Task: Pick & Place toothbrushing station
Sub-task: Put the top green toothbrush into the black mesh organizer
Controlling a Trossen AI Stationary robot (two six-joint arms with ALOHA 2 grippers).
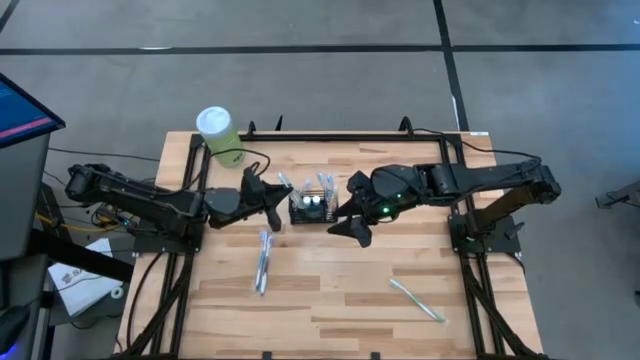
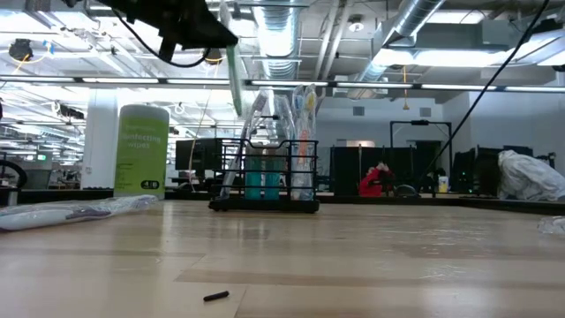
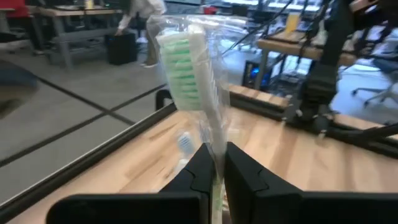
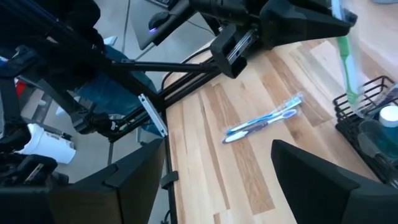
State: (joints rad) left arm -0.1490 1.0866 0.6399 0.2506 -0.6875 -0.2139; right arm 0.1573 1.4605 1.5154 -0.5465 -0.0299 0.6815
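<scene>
Toothbrushing station [image 1: 312,207] between grippers: left gripper [image 1: 275,204] at its nine o'clock, pinching wrapped green toothbrush [image 3: 189,68]; right gripper [image 1: 348,218] at four o'clock, spread.

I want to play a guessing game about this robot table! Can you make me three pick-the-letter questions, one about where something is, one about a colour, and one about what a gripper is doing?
1. Where is the black wire caddy?
A. between the two grippers
B. at the table's near edge
C. on the floor

2. What colour are the bristles of the wrapped toothbrush in the left gripper?
A. red
B. green
C. black

3. How is the right gripper?
A. shut on the canister
B. shut on a toothbrush
C. open, holding nothing

Answers:
1. A, the high view shows it between them.
2. B, the left wrist view shows green.
3. C, its fingers stand wide apart.
</scene>
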